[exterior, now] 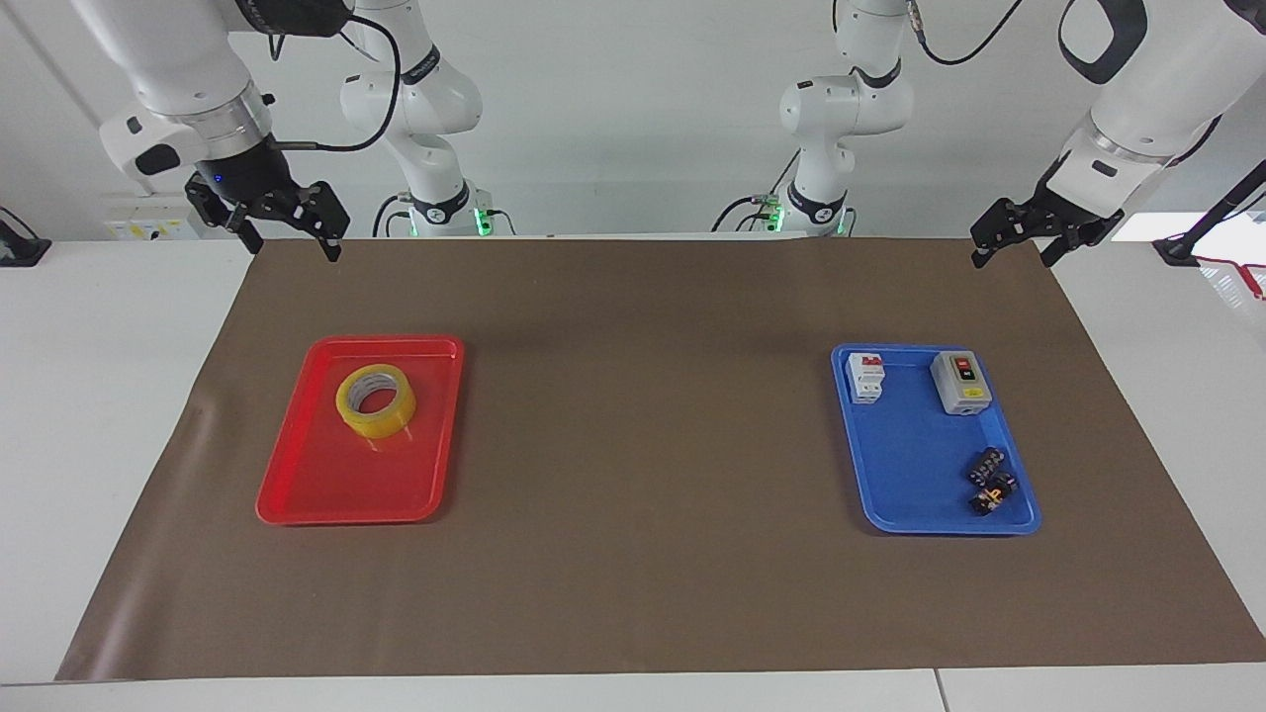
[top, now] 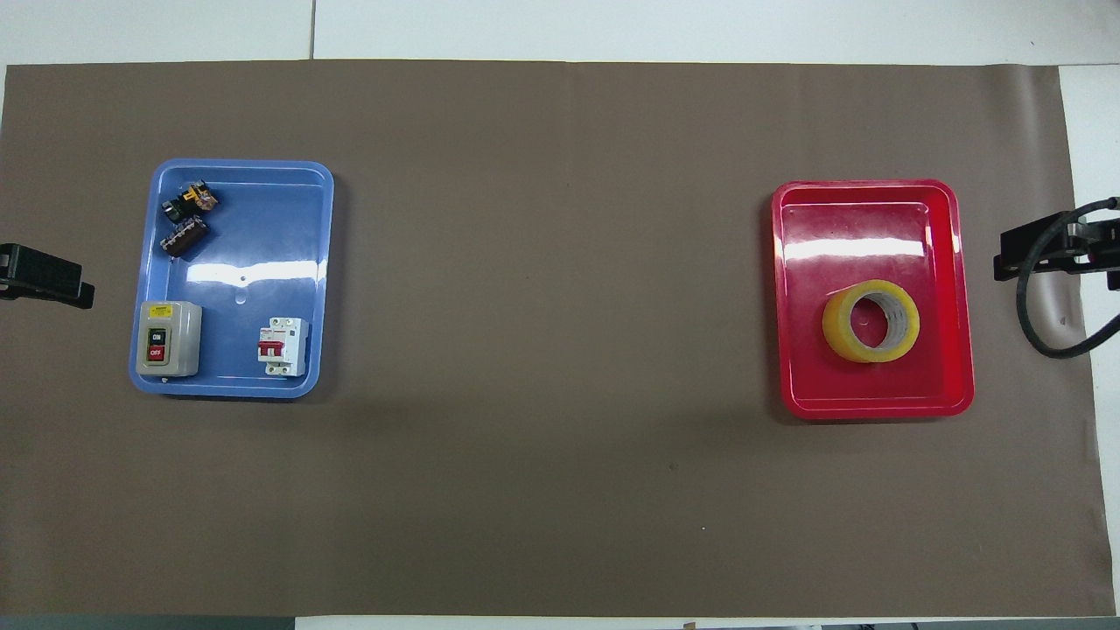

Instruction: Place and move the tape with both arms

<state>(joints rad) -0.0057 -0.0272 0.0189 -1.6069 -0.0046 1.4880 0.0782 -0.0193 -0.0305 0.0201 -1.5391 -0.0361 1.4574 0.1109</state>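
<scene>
The yellow tape (exterior: 376, 400) lies flat in the red tray (exterior: 326, 489), in the part nearer to the robots, toward the right arm's end of the table. It also shows in the overhead view (top: 871, 321). My right gripper (exterior: 287, 247) hangs open and empty in the air over the middle part of the brown mat's short edge nearest that arm, well apart from the tray. My left gripper (exterior: 1012, 259) hangs open and empty over the middle part of the mat's short edge at its own end. The tips of both grippers show at the sides of the overhead view.
A blue tray (exterior: 915, 465) toward the left arm's end holds a grey switch box (exterior: 960, 382), a white circuit breaker (exterior: 865, 377) and two small dark parts (exterior: 989, 480). Two smaller white arms (exterior: 425, 119) stand at the robots' edge.
</scene>
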